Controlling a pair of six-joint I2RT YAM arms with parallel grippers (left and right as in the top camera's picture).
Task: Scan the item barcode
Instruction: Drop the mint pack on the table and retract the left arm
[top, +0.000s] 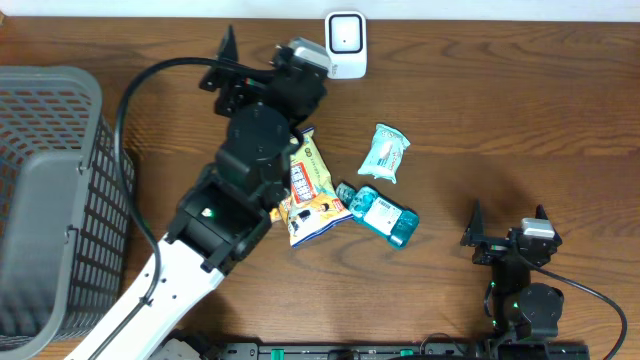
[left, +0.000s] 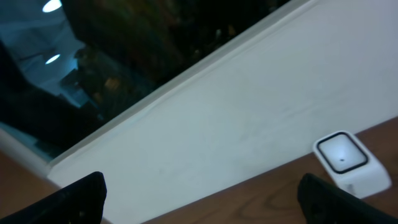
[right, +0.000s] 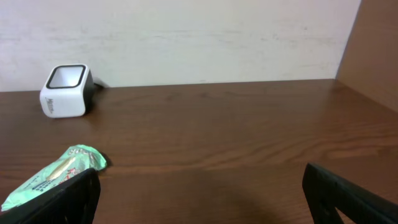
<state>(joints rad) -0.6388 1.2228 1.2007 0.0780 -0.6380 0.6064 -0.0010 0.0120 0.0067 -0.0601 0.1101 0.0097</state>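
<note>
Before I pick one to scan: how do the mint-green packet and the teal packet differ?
The mint-green packet is pale and lies alone, nearer the scanner. The teal packet is darker and sits close beside the yellow snack bag, nearer the front edge. Both lie flat on the table, nothing holding them.

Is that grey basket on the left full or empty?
Empty where visible: the overhead view shows only bare grey floor inside the basket; its left edge is cropped.
</note>
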